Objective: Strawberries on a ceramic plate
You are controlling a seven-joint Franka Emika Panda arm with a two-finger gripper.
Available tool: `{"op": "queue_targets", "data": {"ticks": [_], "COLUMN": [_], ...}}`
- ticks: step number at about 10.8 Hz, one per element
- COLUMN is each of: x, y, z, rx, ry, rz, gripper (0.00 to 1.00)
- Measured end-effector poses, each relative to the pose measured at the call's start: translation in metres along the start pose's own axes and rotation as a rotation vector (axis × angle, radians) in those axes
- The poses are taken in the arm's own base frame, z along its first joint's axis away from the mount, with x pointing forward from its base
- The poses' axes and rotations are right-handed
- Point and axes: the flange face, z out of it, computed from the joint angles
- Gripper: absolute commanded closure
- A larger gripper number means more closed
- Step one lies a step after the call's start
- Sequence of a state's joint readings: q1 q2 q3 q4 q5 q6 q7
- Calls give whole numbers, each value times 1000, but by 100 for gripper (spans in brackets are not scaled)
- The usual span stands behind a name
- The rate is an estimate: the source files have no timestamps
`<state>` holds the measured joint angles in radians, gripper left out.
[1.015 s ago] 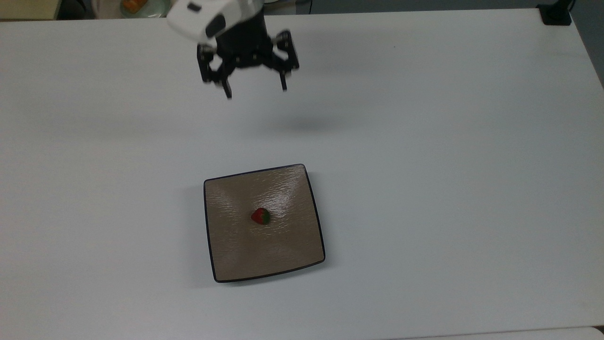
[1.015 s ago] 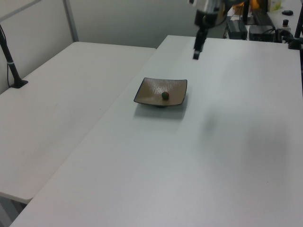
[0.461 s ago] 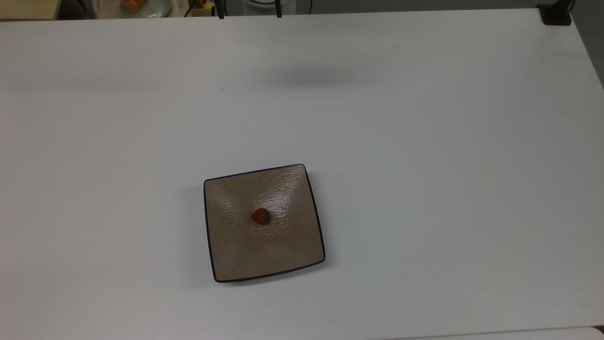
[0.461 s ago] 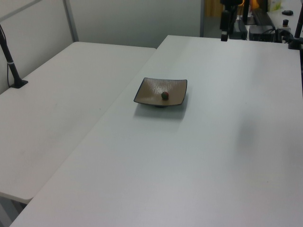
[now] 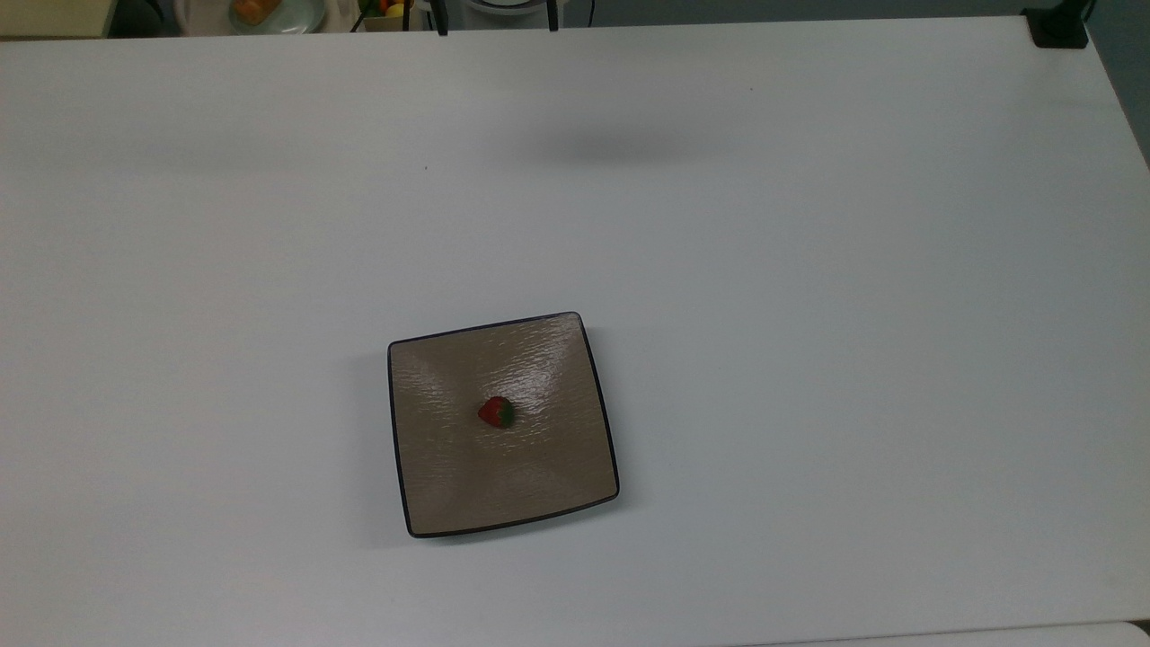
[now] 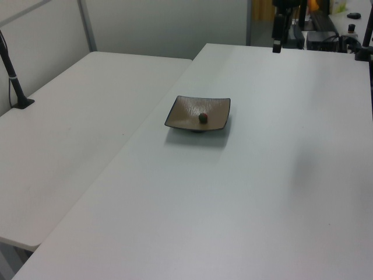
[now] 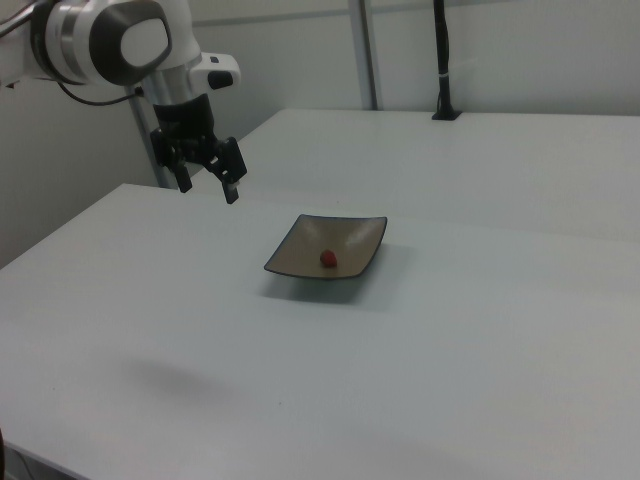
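Observation:
The strawberry (image 5: 496, 412) is small and red with a dark green cap, and it lies near the middle of the square tan-brown ceramic plate (image 5: 449, 467) on the white table. The strawberry (image 6: 203, 118) and the plate (image 6: 186, 108) also appear in the left view, and in the right view the strawberry (image 7: 327, 259) rests on the plate (image 7: 350, 235). My gripper (image 7: 208, 188) hangs open and empty, high above the table and well off to the right view's left of the plate. At the top view's upper edge, only the tips of the gripper (image 5: 496, 25) are seen.
A pale round dish with orange food (image 5: 260, 11) sits beyond the table's far edge in the top view. A black clamp (image 5: 1060, 27) stands on the far right corner. A second white table (image 6: 70, 116) adjoins in the left view, with a black pole (image 6: 14, 76).
My open gripper has risen and drawn back from over the table to the top view's upper edge, then shifted slightly right. Strawberry and plate have not moved.

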<state>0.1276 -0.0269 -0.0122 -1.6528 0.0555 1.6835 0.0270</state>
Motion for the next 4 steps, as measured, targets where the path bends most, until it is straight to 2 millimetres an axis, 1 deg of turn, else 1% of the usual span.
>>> {"op": "queue_targets", "data": {"ticks": [2, 4], "x": [3, 2], "y": [0, 0], "z": [4, 2], "rx": [1, 1], "ry": [24, 30], "rz": [1, 0], "gripper": [0, 0]}}
